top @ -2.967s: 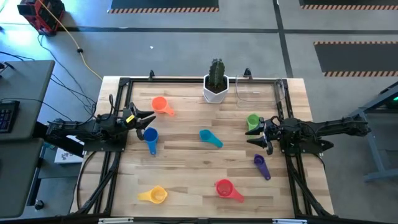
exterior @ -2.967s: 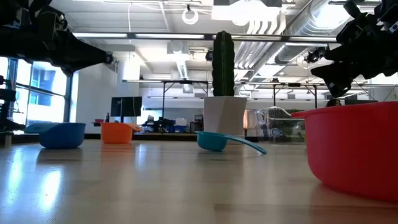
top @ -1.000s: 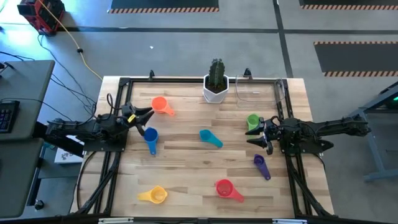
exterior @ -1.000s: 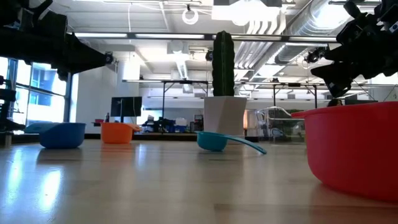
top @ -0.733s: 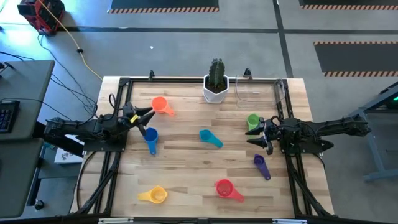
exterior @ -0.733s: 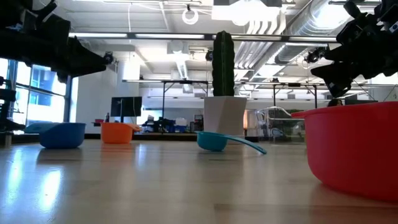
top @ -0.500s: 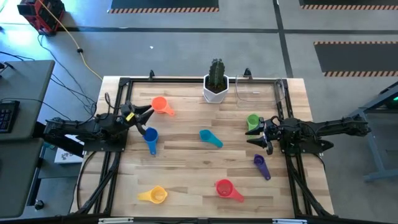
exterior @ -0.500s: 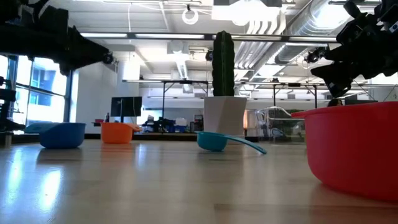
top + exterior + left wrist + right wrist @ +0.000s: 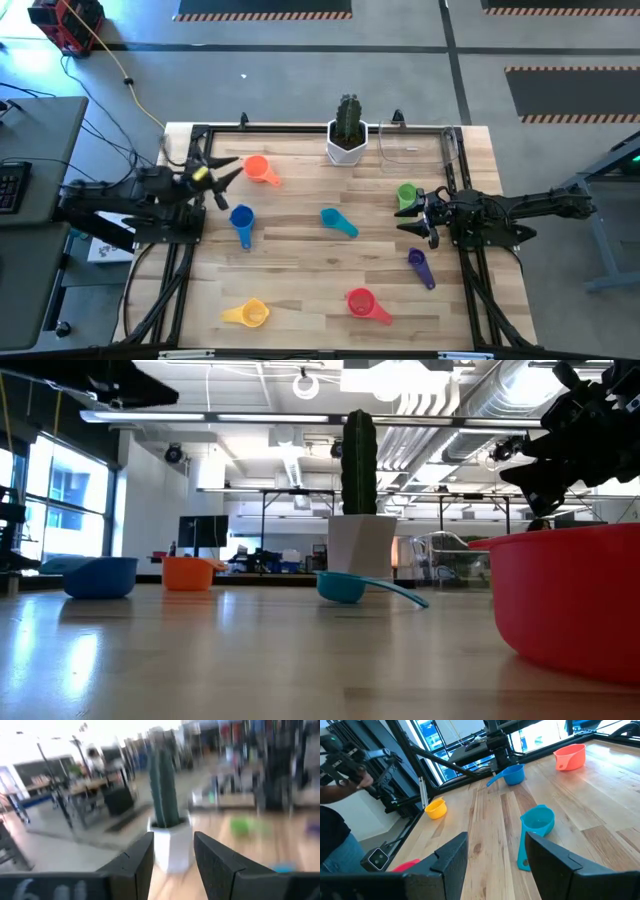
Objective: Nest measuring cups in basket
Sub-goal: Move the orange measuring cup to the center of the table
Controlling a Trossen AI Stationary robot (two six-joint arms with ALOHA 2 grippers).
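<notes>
Seven cups lie apart on the table, each resting on its base: orange [image 9: 257, 168], blue [image 9: 242, 218], teal [image 9: 338, 221], green [image 9: 406, 195], purple [image 9: 421, 266], red [image 9: 365, 302], yellow [image 9: 250, 314]. The clear basket [image 9: 410, 146] stands at the far edge, right of the cactus pot. My left gripper [image 9: 226, 170] is open and hangs raised just left of the orange cup; its wrist view looks at the cactus pot [image 9: 169, 845]. My right gripper [image 9: 411, 217] is open, just below the green cup and apart from it.
The white pot with the cactus [image 9: 347, 135] stands at the middle of the far edge. Black frame rails run along the table's left and right sides. A person [image 9: 332, 815] shows beyond the table's left side in the right wrist view.
My left arm has risen and swung toward the table's far edge, from beside the blue cup to beside the orange cup; in the low view it has climbed to the picture's top. Its wrist view is blurred. The cups have kept their places.
</notes>
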